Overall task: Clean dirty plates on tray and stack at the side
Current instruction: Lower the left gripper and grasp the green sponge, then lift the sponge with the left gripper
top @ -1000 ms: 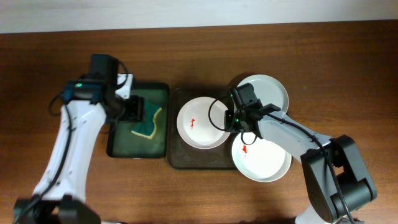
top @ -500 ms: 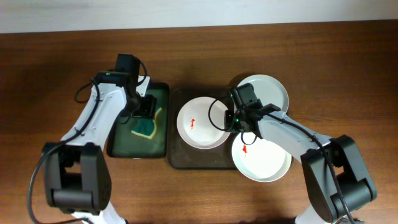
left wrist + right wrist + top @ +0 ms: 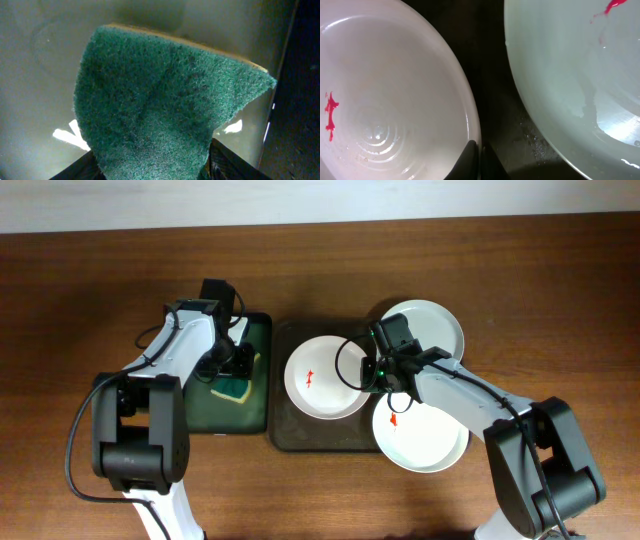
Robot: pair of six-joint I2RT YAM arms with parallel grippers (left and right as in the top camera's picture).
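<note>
Where the overhead camera takes in the whole table, the brown tray (image 3: 283,435) lies in the middle with three white plates. The left plate (image 3: 322,390) sits inside it. The far plate (image 3: 437,323) and the near plate (image 3: 432,448) reach out past its right side. Red smears mark the left and near plates. The right gripper (image 3: 375,380) is at the left plate's right rim. The left gripper (image 3: 238,368) is over the small green tray (image 3: 205,415), at the sponge (image 3: 233,388).

The left wrist camera adds the sponge's (image 3: 160,115) coarse green face and yellow far edge. Its near end is between the dark fingers (image 3: 80,171).

The right wrist camera shows the right gripper (image 3: 479,157) nipping the left plate's (image 3: 395,100) thin rim. It also shows wet streaks on the near plate (image 3: 570,75).
</note>
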